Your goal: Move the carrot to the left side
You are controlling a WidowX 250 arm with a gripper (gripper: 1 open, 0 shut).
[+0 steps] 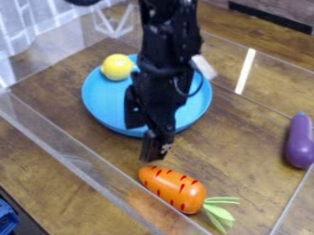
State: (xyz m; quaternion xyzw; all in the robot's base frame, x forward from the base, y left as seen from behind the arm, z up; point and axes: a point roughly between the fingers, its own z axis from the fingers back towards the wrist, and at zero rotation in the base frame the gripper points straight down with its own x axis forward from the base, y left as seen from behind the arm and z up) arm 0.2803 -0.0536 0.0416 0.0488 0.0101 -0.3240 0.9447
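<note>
Setting: dark wooden table (50,101) boxed in by clear plastic walls, with daylight glaring off the panels.
Carrot: the carrot (173,186) lies low and just right of centre in the frame, on its side, green leaves trailing toward the lower right; nothing touches it.
Pincer: the gripper (143,134) hangs just above the carrot's rounded orange end, pointing straight down with its fingers spread wide and nothing between them, which looks to me like lining up for a grab.
Plate: the blue plate (105,115) sits behind the arm, centre left, partly hidden by it.
Ball: a yellow ball (117,65) rests on the plate's far rim.
Eggplant: a purple eggplant (299,139) lies well apart at the right edge.
Destination: bare wood at lower left seems the likely drop spot, since the plate fills the middle.
</note>
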